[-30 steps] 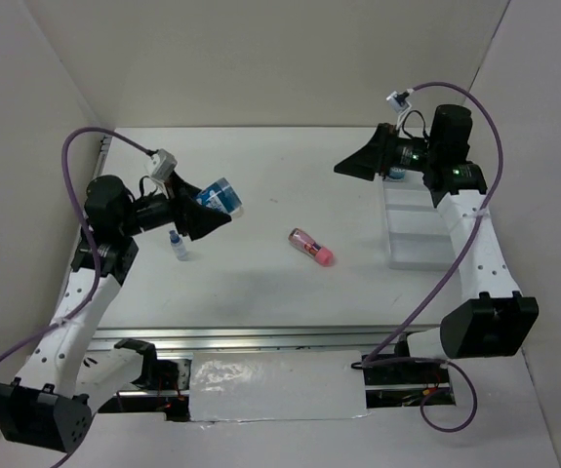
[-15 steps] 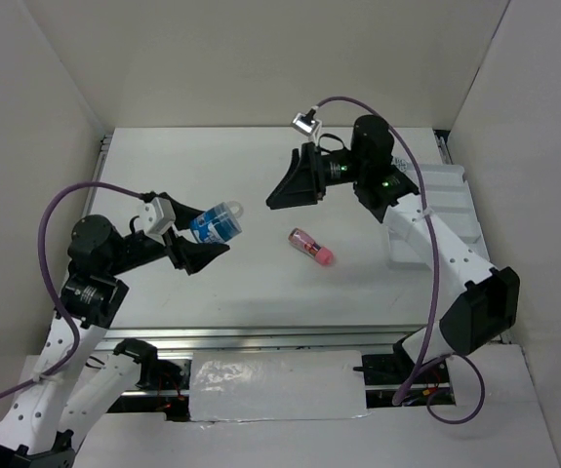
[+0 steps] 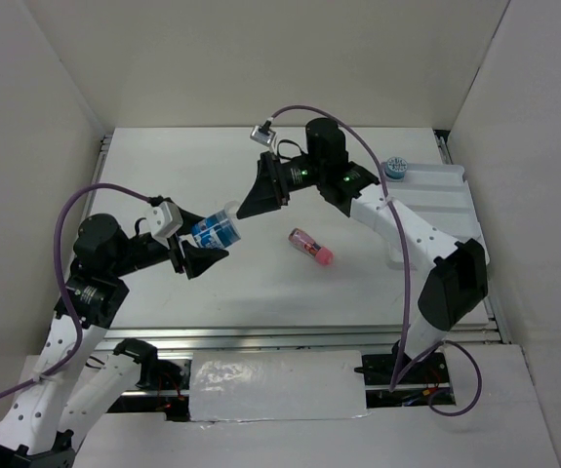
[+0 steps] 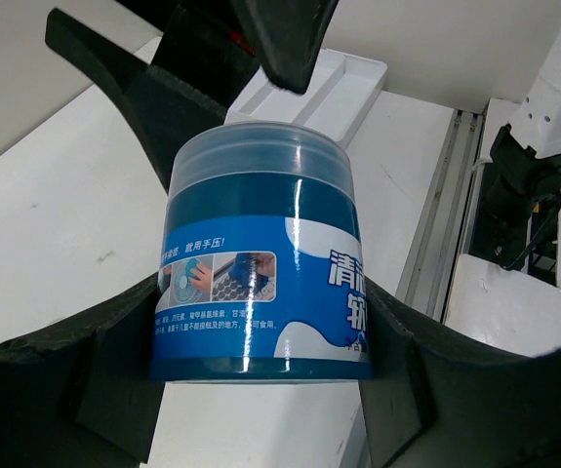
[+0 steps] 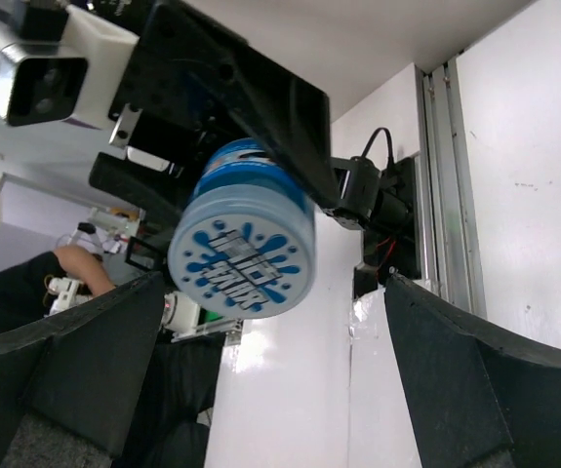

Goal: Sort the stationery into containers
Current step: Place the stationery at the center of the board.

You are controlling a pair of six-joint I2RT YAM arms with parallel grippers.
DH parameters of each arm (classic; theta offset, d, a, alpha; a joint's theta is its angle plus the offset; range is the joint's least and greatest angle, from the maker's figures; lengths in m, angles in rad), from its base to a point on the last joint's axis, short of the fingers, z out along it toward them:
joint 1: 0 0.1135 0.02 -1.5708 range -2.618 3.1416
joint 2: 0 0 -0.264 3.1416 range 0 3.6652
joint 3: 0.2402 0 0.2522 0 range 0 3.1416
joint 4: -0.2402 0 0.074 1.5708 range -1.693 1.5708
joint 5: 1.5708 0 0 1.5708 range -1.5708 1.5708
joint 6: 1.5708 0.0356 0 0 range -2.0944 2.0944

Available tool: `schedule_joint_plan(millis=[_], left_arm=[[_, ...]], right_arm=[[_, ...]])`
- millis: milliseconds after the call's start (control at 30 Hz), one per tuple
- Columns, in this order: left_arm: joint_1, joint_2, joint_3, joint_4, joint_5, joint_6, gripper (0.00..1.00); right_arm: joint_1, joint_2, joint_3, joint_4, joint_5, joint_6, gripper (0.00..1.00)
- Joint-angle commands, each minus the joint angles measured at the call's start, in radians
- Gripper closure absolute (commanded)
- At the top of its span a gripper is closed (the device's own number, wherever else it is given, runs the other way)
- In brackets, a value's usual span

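Table (image 3: 260,283) carries the white compartment tray (image 3: 451,190) at its right side. I note a second blue pot (image 3: 394,169) at the tray's far corner; which compartment it sits in I cannot tell.

The left gripper (image 3: 212,242) is raised over the table left of centre, its fingers (image 4: 95,370) clamped on the sides of the blue pot (image 4: 260,292). The pot is tilted, with its clear lid end pointing away from the wrist.

The right gripper (image 3: 253,200) reaches across from the tray side. Its fingers (image 5: 475,380) are spread wide and hold nothing. In the right wrist view the pot's printed lid faces this gripper between the two fingers. In the left wrist view they stand just past the lid, apart from it.

The pink tube (image 3: 310,247) lies on the table, to the right of both grippers and touching neither.
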Motion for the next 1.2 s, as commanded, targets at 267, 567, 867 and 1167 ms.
schedule_joint_plan(millis=[267, 567, 867, 1167], left_arm=[[-0.004, -0.007, 0.051, 0.108, 0.005, -0.010, 1.00], [-0.004, -0.004, 0.047, 0.132, -0.012, -0.007, 1.00], [-0.004, 0.008, 0.047, 0.138, -0.019, -0.010, 1.00], [-0.005, 0.028, 0.048, 0.167, -0.021, -0.026, 0.96]], right_arm=[[0.069, 0.008, 0.021, 0.173, -0.054, 0.113, 0.00], [0.085, 0.011, 0.006, 0.206, -0.080, 0.145, 0.02], [0.099, 0.040, 0.018, 0.244, -0.084, 0.182, 0.27], [0.099, 0.041, 0.030, 0.213, -0.078, 0.164, 0.20]])
